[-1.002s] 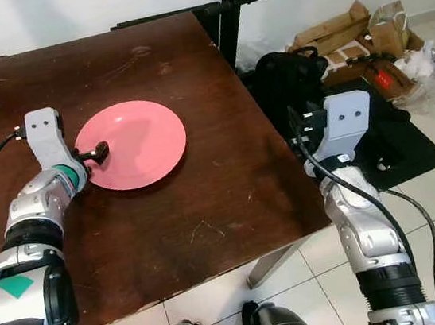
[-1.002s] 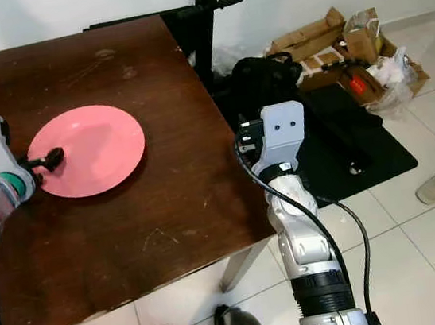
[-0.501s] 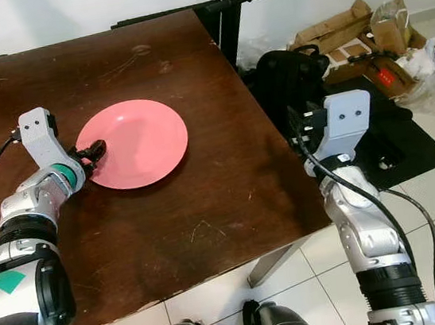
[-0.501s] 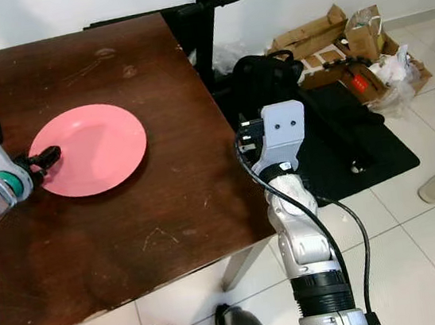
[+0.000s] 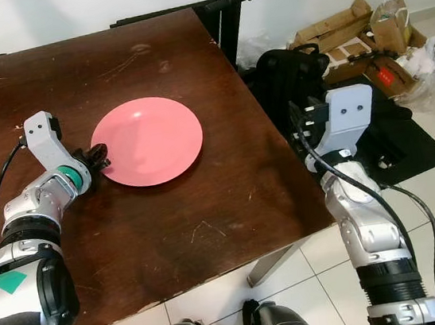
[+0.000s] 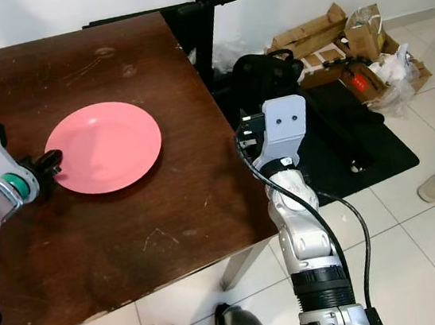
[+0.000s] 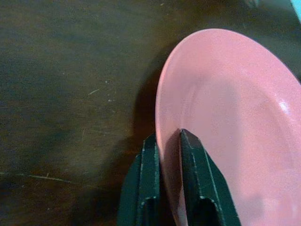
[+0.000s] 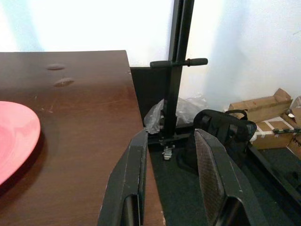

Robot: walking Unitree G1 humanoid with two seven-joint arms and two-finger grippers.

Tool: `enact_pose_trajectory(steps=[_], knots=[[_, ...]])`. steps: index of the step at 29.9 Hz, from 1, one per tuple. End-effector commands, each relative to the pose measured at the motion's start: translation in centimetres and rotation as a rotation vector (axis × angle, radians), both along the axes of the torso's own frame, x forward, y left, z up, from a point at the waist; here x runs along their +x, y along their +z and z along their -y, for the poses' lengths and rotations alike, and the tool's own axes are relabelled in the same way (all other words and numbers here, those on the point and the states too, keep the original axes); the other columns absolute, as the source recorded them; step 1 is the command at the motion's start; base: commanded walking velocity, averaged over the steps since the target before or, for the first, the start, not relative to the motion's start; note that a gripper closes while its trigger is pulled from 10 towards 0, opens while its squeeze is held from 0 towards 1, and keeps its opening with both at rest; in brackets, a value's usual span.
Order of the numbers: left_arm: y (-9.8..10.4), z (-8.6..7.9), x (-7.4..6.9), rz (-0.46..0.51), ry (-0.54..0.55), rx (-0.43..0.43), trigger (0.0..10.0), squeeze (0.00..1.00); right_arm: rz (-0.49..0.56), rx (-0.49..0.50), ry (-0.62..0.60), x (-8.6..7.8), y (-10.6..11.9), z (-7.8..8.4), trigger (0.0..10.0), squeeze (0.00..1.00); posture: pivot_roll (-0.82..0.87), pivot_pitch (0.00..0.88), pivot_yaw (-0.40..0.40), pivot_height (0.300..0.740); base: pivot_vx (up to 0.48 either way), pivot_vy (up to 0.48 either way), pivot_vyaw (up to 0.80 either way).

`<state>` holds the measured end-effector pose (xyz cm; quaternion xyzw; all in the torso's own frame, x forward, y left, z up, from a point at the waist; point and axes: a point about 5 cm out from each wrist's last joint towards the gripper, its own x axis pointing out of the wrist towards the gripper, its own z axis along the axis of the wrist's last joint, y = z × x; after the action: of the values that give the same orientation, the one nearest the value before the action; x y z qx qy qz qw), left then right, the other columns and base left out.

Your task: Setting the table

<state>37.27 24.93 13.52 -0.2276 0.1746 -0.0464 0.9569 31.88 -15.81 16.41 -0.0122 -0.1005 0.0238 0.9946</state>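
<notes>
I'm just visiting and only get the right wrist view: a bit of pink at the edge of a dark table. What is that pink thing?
Observer: A whole round pink plate, lying flat on the brown table.
Operator: Is anything touching it?
Observer: Yes, the left pincer is shut on its rim, one finger under and one on top.
Operator: Which side of the plate is that?
Observer: The robot's left side of the plate.
Operator: And the arm I'm looking along?
Observer: The right pincer is open, holding nothing, past the table's right edge, in front of a black bag on the floor.
</notes>
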Motion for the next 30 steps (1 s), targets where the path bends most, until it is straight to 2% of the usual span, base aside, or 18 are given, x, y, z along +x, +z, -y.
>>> enact_pose_trajectory(steps=[1, 8, 10, 11, 12, 13, 16, 17, 18, 19, 20, 23, 24, 28, 30], knots=[[-1.1, 0.4, -0.3, -0.043, 0.004, -0.027, 0.0, 0.00, -0.011, 0.004, -0.009, 0.2, -0.2, 0.3, 10.0, 0.00, 0.05, 0.062, 0.014, 0.740, 0.000, 0.000, 0.00], [0.0, 0.5, 0.0, 0.022, 0.012, -0.124, 0.0, 0.00, 0.003, 0.008, -0.011, 0.4, 0.2, 0.4, 10.0, 0.00, 0.06, 0.046, 0.013, 0.740, 0.000, 0.000, 0.00], [1.0, 0.8, 0.3, 0.082, 0.009, -0.200, 0.0, 0.00, 0.016, 0.020, -0.006, 0.6, 0.6, 0.3, 10.0, 0.00, 0.06, 0.040, 0.015, 0.740, 0.000, 0.000, 0.00], [1.6, 0.8, 0.5, 0.121, 0.014, -0.241, 10.0, 0.00, 0.024, 0.031, 0.002, 0.7, 0.9, 0.1, 10.0, 0.00, 0.06, 0.040, 0.015, 0.740, 0.000, 0.000, 0.00], [1.6, 0.8, 0.5, 0.121, 0.014, -0.241, 10.0, 0.00, 0.024, 0.031, 0.002, 0.7, 0.9, 0.1, 10.0, 0.00, 0.06, 0.040, 0.015, 0.740, 0.000, 0.000, 0.00], [2.4, 0.8, 0.6, 0.164, 0.017, -0.293, 10.0, 0.00, 0.033, 0.043, 0.014, 0.9, 1.2, -0.1, 10.0, 0.00, 0.06, 0.036, 0.014, 0.740, 0.000, 0.000, 0.00], [2.9, 0.8, 0.7, 0.191, 0.019, -0.327, 10.0, 0.00, 0.039, 0.050, 0.022, 0.9, 1.4, -0.2, 10.0, 0.00, 0.07, 0.034, 0.013, 0.740, 0.000, 0.000, 0.00], [3.9, 0.8, 0.7, 0.252, 0.014, -0.393, 10.0, 0.00, 0.048, 0.093, 0.040, 1.2, 1.9, -0.5, 10.0, 0.00, 0.07, 0.034, 0.013, 0.740, 0.000, 0.000, 0.00], [3.9, 0.8, 0.7, 0.252, 0.014, -0.393, 10.0, 0.00, 0.048, 0.093, 0.040, 1.2, 1.9, -0.5, 10.0, 0.00, 0.07, 0.034, 0.013, 0.740, 0.000, 0.000, 0.00], [5.0, 0.7, 0.5, 0.320, 0.001, -0.458, 10.0, 0.00, 0.056, 0.158, 0.073, 1.4, 2.5, -0.8, 10.0, 0.00, 0.07, 0.032, 0.013, 0.740, 0.000, 0.000, 0.00], [5.0, 0.7, 0.5, 0.320, 0.001, -0.458, 10.0, 0.00, 0.056, 0.158, 0.073, 1.4, 2.5, -0.8, 10.0, 0.00, 0.07, 0.032, 0.013, 0.740, 0.000, 0.000, 0.00], [7.3, 0.7, -0.1, 0.465, -0.046, -0.573, 10.0, 0.00, 0.055, 0.364, 0.219, 1.8, 3.8, -2.2, 10.0, 0.00, 0.07, 0.031, 0.012, 0.740, 0.000, 0.000, 0.00], [7.3, 0.7, -0.1, 0.465, -0.046, -0.573, 10.0, 0.00, 0.055, 0.364, 0.219, 1.8, 3.8, -2.2, 10.0, 0.00, 0.07, 0.031, 0.012, 0.740, 0.000, 0.000, 0.00], [8.7, 0.9, -0.9, 0.554, -0.094, -0.657, 10.0, 0.00, 0.056, 0.497, 0.357, 1.6, 4.5, -3.4, 10.0, 0.00, 0.07, 0.034, 0.011, 0.740, 0.000, 0.000, 0.00], [9.2, 1.0, -1.1, 0.577, -0.110, -0.673, 10.0, 0.00, 0.062, 0.522, 0.385, 1.5, 4.8, -3.6, 10.0, 0.00, 0.07, 0.038, 0.012, 0.740, 0.000, 0.000, 0.00]])
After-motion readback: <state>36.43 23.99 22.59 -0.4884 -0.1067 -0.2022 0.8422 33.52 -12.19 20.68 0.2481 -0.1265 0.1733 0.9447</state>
